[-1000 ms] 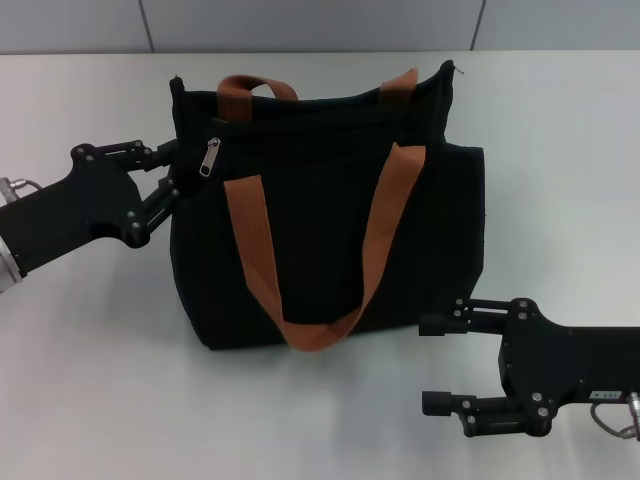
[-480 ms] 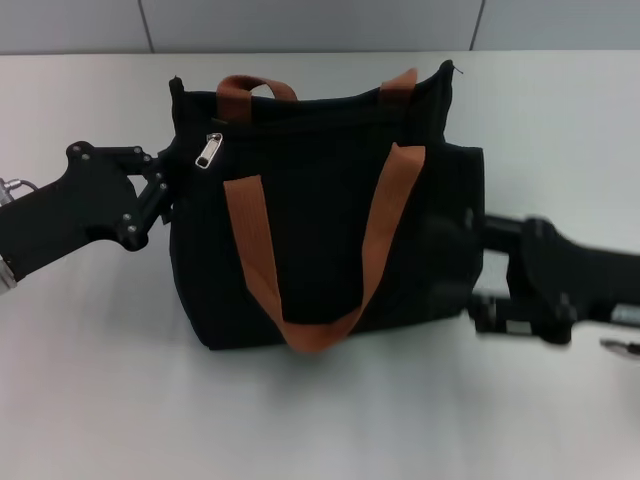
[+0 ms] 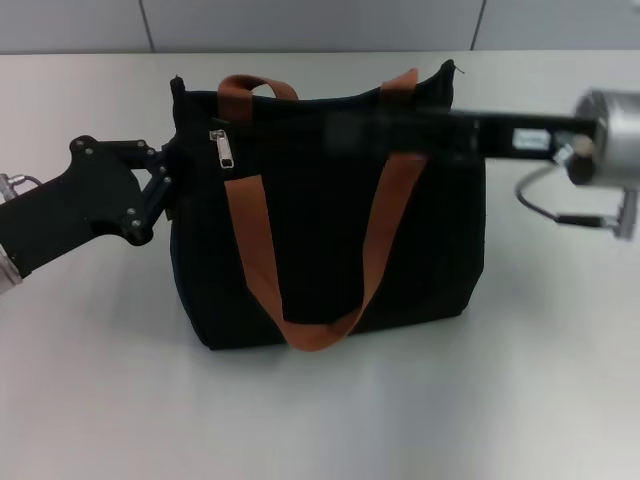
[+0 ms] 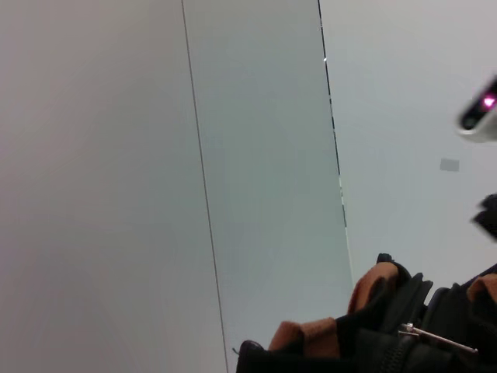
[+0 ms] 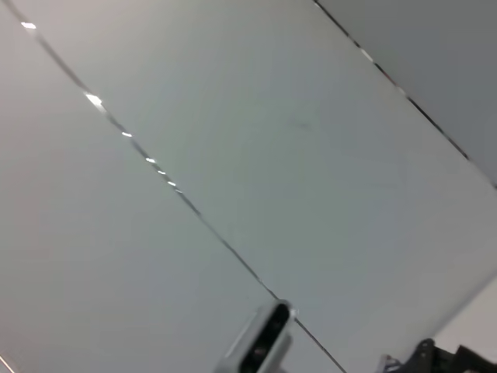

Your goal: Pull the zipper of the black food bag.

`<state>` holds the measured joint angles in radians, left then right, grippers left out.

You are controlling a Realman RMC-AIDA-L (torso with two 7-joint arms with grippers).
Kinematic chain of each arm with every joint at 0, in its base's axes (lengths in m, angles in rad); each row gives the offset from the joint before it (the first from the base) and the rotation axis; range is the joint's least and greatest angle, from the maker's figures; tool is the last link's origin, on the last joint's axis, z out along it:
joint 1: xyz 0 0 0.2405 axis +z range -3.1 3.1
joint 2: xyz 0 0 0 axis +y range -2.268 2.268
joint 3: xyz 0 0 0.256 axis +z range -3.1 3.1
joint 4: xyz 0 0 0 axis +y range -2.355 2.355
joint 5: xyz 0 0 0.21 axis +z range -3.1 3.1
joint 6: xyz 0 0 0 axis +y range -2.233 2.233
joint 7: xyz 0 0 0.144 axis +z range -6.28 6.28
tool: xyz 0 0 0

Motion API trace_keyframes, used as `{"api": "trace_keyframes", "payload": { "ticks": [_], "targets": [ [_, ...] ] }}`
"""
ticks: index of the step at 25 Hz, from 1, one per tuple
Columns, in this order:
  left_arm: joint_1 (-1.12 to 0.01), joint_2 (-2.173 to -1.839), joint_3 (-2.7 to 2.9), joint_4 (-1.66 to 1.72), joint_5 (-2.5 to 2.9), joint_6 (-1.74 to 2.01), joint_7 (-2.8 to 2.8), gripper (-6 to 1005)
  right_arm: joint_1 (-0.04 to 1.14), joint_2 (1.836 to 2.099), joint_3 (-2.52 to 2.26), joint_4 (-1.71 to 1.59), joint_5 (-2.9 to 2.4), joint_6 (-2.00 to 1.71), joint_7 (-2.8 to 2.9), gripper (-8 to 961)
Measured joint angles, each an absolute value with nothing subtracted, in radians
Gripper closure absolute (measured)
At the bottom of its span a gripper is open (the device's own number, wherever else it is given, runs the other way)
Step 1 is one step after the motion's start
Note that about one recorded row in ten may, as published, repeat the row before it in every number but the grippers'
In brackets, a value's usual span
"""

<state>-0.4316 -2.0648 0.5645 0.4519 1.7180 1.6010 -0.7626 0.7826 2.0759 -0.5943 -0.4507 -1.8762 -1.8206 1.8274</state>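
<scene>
Left gripper (image 3: 170, 185) sits at the upper left side edge of the large boxy black fabric food bag (image 3: 330, 250), its black linkage fingers pressed against the fabric there; we judge it pinched on that edge to steady the bag, though the tips themselves are hidden by the cloth. Our right gripper (image 3: 345, 130) reaches in from the right, stretched across the top of the bag toward the left; it is blurred, and we cannot tell whether its fingers are spread or together.

The small silver metal zipper pull tab (image 3: 222, 148) hangs down from the black zip track at the bag's upper left corner, just right of the left gripper and well short of the right gripper's tip. In the left wrist view the tab (image 4: 435, 339) shows edge-on as a thin silver sliver.

What could go wrong, as we judge it: the right gripper may close on a strap or loose fabric instead of the thin, dangling tab, or the tab may swing aside. If the left hold slips, the soft bag could drag or tip with the pull.

We count one bag, one zipper tab, two rust-orange webbing strap handles (image 3: 260, 250), two grippers, one white table (image 3: 320, 410).
</scene>
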Motion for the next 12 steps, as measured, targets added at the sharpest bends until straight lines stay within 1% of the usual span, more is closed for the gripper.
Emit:
{"api": "trace_keyframes", "payload": {
  "ticks": [1, 2, 6, 12],
  "targets": [
    [-0.434, -2.065, 0.565, 0.452, 1.718, 1.602, -0.763, 977, 0.816, 2.075, -0.627, -0.466, -1.877, -1.775, 1.884, 221],
    [-0.434, -2.065, 0.565, 0.452, 1.718, 1.602, -0.763, 977, 0.816, 2.075, -0.627, -0.466, -1.877, -1.775, 1.884, 221],
    [-0.441, -2.065, 0.564, 0.452, 1.718, 1.611, -0.765, 977, 0.886, 2.077, -0.749, -0.503, -1.879, -1.637, 2.037, 223],
    [-0.445, -2.065, 0.566, 0.447, 1.718, 1.612, -0.764, 977, 0.938, 2.075, -0.858, -0.514, -1.879, -1.557, 2.134, 225]
  ]
}}
